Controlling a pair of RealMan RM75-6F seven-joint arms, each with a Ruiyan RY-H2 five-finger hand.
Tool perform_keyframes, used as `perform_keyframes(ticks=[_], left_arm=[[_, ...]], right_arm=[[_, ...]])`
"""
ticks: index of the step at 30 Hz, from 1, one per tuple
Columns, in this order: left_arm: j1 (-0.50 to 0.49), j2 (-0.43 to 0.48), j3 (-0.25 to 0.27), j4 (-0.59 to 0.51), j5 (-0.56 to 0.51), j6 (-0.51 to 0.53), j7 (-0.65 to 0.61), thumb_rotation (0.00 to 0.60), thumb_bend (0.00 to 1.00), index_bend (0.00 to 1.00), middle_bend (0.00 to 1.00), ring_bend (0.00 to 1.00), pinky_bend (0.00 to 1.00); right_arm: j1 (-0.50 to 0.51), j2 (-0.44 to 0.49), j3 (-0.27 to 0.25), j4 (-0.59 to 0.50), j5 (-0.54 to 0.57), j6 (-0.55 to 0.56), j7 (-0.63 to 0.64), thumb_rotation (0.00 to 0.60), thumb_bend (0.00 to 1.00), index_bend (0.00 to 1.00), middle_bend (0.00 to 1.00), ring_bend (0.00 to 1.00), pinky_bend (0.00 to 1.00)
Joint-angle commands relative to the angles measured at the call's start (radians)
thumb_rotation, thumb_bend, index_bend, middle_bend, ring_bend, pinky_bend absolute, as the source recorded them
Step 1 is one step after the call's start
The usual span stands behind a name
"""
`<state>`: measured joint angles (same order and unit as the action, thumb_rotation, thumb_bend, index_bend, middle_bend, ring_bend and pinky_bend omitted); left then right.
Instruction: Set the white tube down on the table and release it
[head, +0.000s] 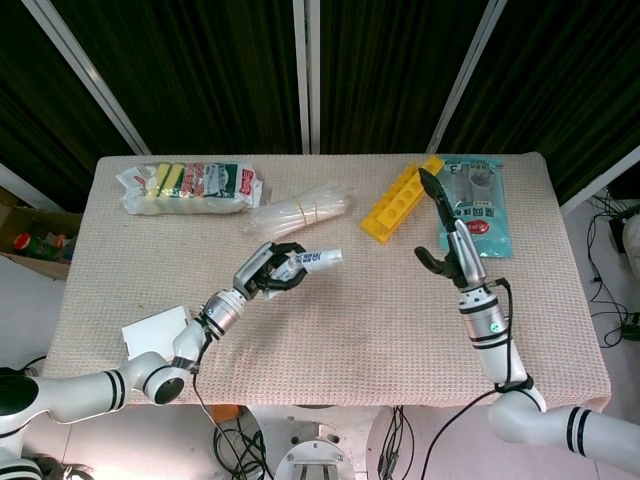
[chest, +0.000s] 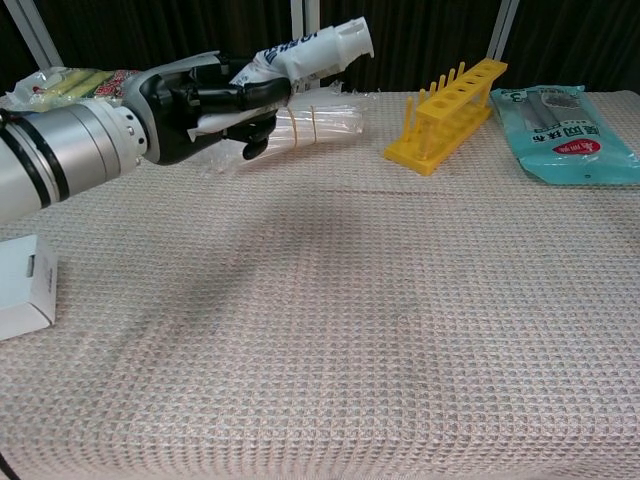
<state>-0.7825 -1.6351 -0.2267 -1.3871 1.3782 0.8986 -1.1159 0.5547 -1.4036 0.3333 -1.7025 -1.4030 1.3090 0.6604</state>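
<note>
My left hand grips the white tube by its flat end and holds it above the table. The tube's capped end points right and sticks out of the hand. My right hand is well to the right, lifted above the table, fingers stretched out and apart with nothing in them. It does not show in the chest view.
A yellow rack and a teal packet lie at the back right. A clear bag of sticks and a sponge pack lie at the back left. A white box sits front left.
</note>
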Motion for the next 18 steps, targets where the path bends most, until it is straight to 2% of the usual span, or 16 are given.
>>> perform_keyframes(ticks=[1, 3, 4, 5, 6, 7, 8, 11, 12, 15, 18], left_arm=[[0.003, 0.004, 0.020, 0.027, -0.002, -0.022, 0.029, 0.600, 0.39, 0.79, 0.88, 0.72, 0.74], [0.002, 0.003, 0.040, 0.047, 0.030, -0.014, 0.051, 0.600, 0.35, 0.67, 0.82, 0.66, 0.68], [0.001, 0.002, 0.053, 0.056, 0.054, -0.007, 0.064, 0.600, 0.31, 0.53, 0.72, 0.57, 0.62], [-0.005, 0.008, 0.071, 0.063, 0.089, -0.003, 0.078, 0.600, 0.26, 0.36, 0.53, 0.40, 0.48], [-0.007, 0.010, 0.078, 0.070, 0.103, 0.003, 0.095, 0.593, 0.21, 0.23, 0.35, 0.25, 0.36], [-0.002, 0.000, 0.070, 0.083, 0.097, 0.026, 0.138, 0.559, 0.18, 0.15, 0.23, 0.15, 0.27], [0.003, -0.010, 0.064, 0.090, 0.089, 0.044, 0.178, 0.489, 0.15, 0.10, 0.13, 0.08, 0.20], [0.019, -0.019, 0.040, 0.080, 0.051, 0.080, 0.277, 0.269, 0.10, 0.07, 0.05, 0.02, 0.17], [0.022, -0.016, 0.035, 0.074, 0.040, 0.083, 0.300, 0.227, 0.09, 0.06, 0.03, 0.02, 0.16], [0.033, 0.001, 0.028, 0.050, 0.011, 0.085, 0.358, 0.171, 0.09, 0.06, 0.02, 0.01, 0.15], [0.049, 0.019, 0.024, 0.028, -0.003, 0.101, 0.384, 0.164, 0.09, 0.06, 0.02, 0.01, 0.15]], right_arm=[[-0.001, 0.024, 0.019, 0.002, 0.015, -0.006, 0.016, 0.147, 0.00, 0.00, 0.00, 0.00, 0.00], [-0.007, 0.029, 0.015, 0.001, 0.018, -0.008, 0.024, 0.151, 0.00, 0.00, 0.00, 0.00, 0.00], [-0.010, 0.030, 0.013, 0.002, 0.019, -0.009, 0.029, 0.151, 0.00, 0.00, 0.00, 0.00, 0.00], [-0.013, 0.030, 0.010, 0.004, 0.019, -0.010, 0.036, 0.151, 0.00, 0.00, 0.00, 0.00, 0.00], [-0.014, 0.029, 0.009, 0.006, 0.019, -0.010, 0.039, 0.150, 0.00, 0.00, 0.00, 0.00, 0.00], [-0.014, 0.027, 0.007, 0.008, 0.019, -0.012, 0.041, 0.150, 0.00, 0.00, 0.00, 0.00, 0.00], [-0.014, 0.025, 0.006, 0.010, 0.019, -0.013, 0.041, 0.150, 0.00, 0.00, 0.00, 0.00, 0.00], [-0.014, 0.021, 0.004, 0.011, 0.017, -0.014, 0.031, 0.149, 0.00, 0.00, 0.00, 0.00, 0.00], [-0.014, 0.020, 0.005, 0.010, 0.017, -0.013, 0.028, 0.150, 0.00, 0.00, 0.00, 0.00, 0.00], [-0.015, 0.021, 0.005, 0.008, 0.017, -0.012, 0.021, 0.150, 0.00, 0.00, 0.00, 0.00, 0.00], [-0.021, 0.022, 0.002, 0.005, 0.013, -0.006, 0.017, 0.149, 0.00, 0.00, 0.00, 0.00, 0.00]])
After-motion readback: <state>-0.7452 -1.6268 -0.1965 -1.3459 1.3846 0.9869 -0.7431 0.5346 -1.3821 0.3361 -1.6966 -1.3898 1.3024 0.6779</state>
